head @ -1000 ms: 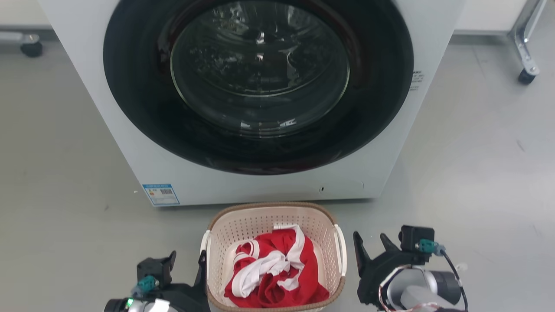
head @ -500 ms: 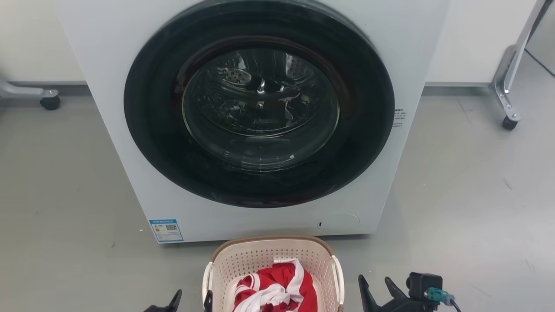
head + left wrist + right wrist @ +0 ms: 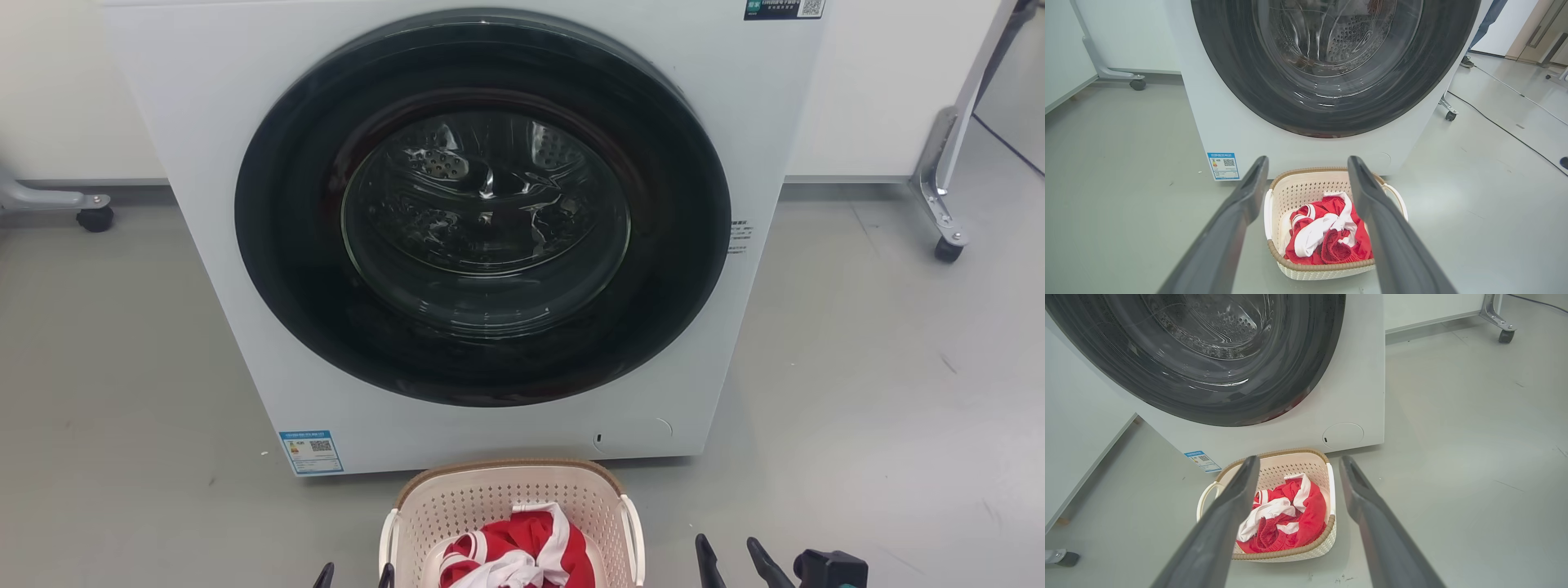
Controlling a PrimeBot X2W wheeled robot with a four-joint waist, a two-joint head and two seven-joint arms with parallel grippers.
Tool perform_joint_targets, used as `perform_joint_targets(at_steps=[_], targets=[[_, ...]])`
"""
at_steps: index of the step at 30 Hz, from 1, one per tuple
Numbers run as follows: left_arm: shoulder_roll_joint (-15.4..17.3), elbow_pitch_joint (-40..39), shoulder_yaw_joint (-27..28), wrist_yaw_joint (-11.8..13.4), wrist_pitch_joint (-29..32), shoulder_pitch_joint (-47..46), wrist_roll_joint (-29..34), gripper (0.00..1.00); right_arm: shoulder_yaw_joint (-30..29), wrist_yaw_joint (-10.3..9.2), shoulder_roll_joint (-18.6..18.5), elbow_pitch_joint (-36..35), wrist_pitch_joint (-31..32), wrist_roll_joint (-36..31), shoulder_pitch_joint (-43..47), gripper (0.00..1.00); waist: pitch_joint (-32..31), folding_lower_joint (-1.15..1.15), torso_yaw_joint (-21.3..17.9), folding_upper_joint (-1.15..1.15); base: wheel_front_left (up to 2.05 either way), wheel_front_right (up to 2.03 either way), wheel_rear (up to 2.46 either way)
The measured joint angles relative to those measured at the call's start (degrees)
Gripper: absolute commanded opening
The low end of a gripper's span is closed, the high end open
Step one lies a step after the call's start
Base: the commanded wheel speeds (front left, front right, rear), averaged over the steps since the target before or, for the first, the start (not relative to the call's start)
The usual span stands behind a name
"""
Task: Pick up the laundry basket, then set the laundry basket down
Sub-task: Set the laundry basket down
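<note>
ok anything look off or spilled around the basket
Nothing stands out. The laundry basket sits upright on the floor before the washing machine, the red and white garment lies inside it, and the door is shut.

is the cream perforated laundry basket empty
No, a red and white garment lies crumpled inside the cream-beige perforated plastic laundry basket.
</note>
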Motion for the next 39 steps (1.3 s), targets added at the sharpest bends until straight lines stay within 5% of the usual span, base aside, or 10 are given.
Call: perform_joint_targets(at_steps=[20, 39], targets=[[-2.01, -9.02, 7.98, 0.05, 0.00, 8.11, 6.93, 1.00, -11.94, 0.00, 1.19, -19.83, 0.00, -16.86, 14.10, 1.00, -0.29, 0.00, -0.22, 0.00, 0.00, 0.00, 0.00], [-3.67, -12.41, 10.43, 0.05, 0.00, 10.26, 11.12, 1.00, -17.23, 0.00, 3.37, -29.88, -0.01, -24.57, 21.41, 1.00, 0.96, 0.01, -0.39, 0.00, 0.00, 0.00, 0.00]])
